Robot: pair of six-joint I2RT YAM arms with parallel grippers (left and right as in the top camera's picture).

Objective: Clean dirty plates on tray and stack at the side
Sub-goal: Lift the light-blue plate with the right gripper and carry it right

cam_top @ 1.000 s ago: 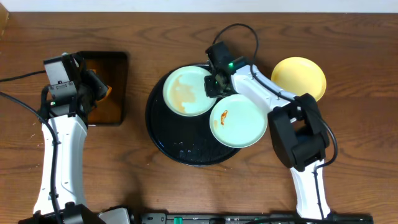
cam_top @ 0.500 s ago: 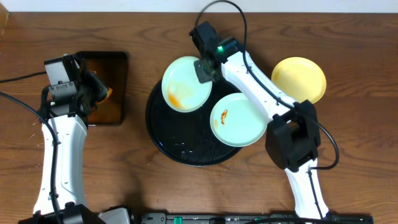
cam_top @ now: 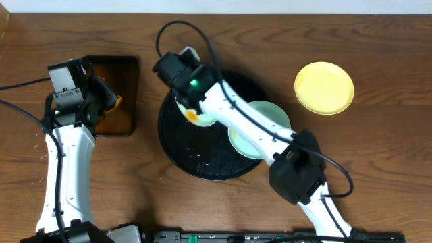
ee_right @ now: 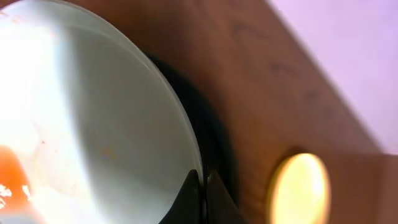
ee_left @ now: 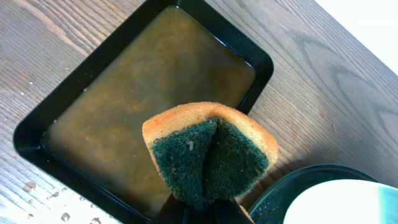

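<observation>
mint plate (ee_right: 93, 124) tilted above black tray (cam_top: 202, 165)

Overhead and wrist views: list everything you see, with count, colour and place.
round tray: one, glossy black, table centre.
mint plates: two; smeared plate, orange-stained, gripped at its rim over the tray's upper left; second plate on the tray's right, partly hidden.
yellow plate: one, pale yellow, table's upper right.
rectangular tray: one, black, brown liquid inside, left.
sponge: one, orange with dark green face, folded, near the rectangular tray.
table: one, brown wood.
left tool: shut on the sponge.
right tool: shut on the smeared plate.
</observation>
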